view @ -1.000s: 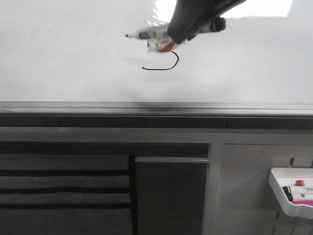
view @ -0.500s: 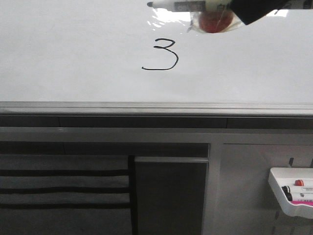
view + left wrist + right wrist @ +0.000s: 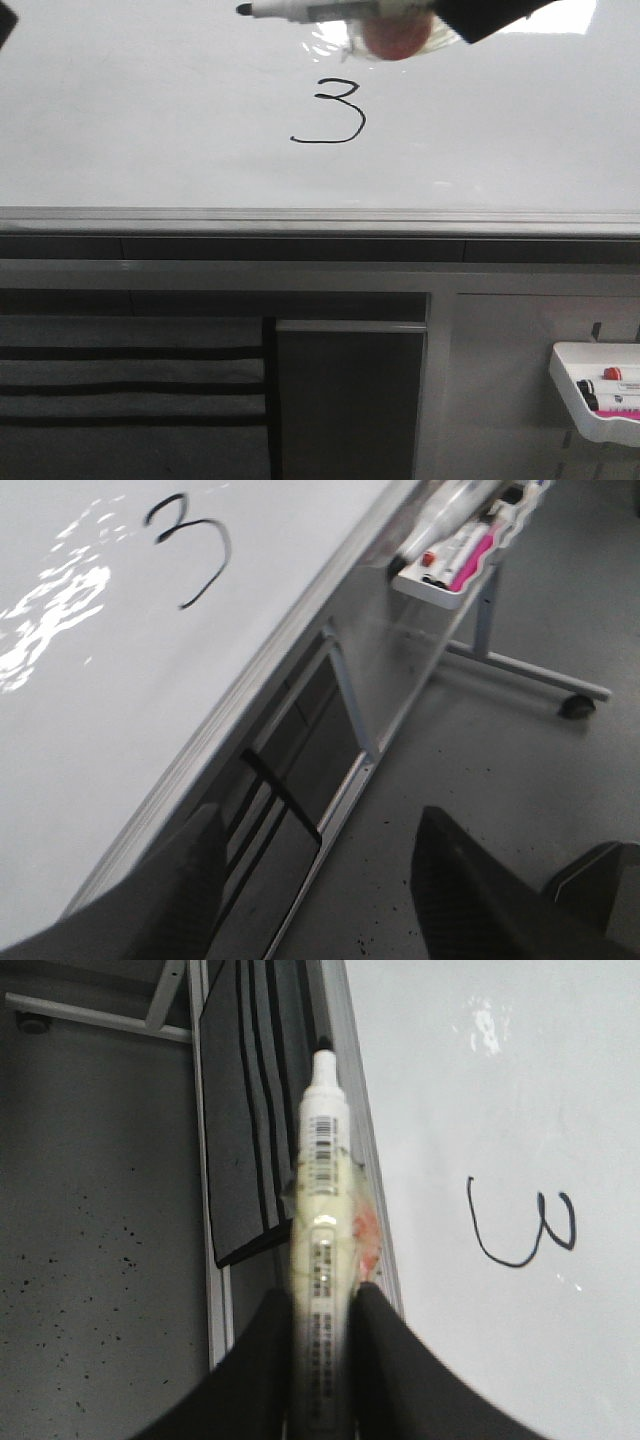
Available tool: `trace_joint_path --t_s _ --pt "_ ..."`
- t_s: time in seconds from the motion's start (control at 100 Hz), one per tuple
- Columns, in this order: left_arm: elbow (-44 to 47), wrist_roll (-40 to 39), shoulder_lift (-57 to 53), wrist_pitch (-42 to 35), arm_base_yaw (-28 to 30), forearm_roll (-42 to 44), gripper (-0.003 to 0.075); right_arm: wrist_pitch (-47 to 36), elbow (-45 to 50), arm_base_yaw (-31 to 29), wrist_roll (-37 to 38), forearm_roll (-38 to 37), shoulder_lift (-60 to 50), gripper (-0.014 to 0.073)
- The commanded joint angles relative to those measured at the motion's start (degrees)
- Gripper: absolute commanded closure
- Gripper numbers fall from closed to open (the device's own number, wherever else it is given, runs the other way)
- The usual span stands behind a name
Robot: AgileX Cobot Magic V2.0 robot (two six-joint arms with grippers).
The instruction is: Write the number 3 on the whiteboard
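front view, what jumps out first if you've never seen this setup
A hand-drawn black number 3 sits high on the glossy whiteboard, its bottom stroke sweeping out to the left. Just above it, at the top edge of the picture, the right claw holds a marker lying sideways, black tip pointing left and off the board. Low at the right, a small white tray holds more markers.

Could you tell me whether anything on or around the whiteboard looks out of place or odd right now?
Only the number 3 looks slightly odd: its bottom stroke sweeps far left on the whiteboard. The right gripper grips the marker; nothing is spilled.
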Motion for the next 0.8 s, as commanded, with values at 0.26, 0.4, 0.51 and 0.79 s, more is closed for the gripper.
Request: trace_joint_path --t_s 0.26,0.4,0.51,0.79 --pt "-14.3 2.1 14.3 -1.2 -15.6 7.9 0.0335 -6.5 -1.8 2.5 -1.3 0.4 3.3 0.0555" --pt "-16.3 2.1 19.5 -3.8 -18.2 8.6 0.0335 -6.8 -1.8 2.5 -1.3 0.4 3.4 0.0555" --pt "-17.2 2.1 22.8 -5.2 -18.2 8.6 0.0335 -6.8 -1.8 2.5 -1.3 0.5 3.3 0.0555" --pt "-17.8 2.1 27.2 -5.9 -18.2 9.8 0.0335 -6.6 -1.8 2.5 -0.9 3.7 -0.1 0.0555"
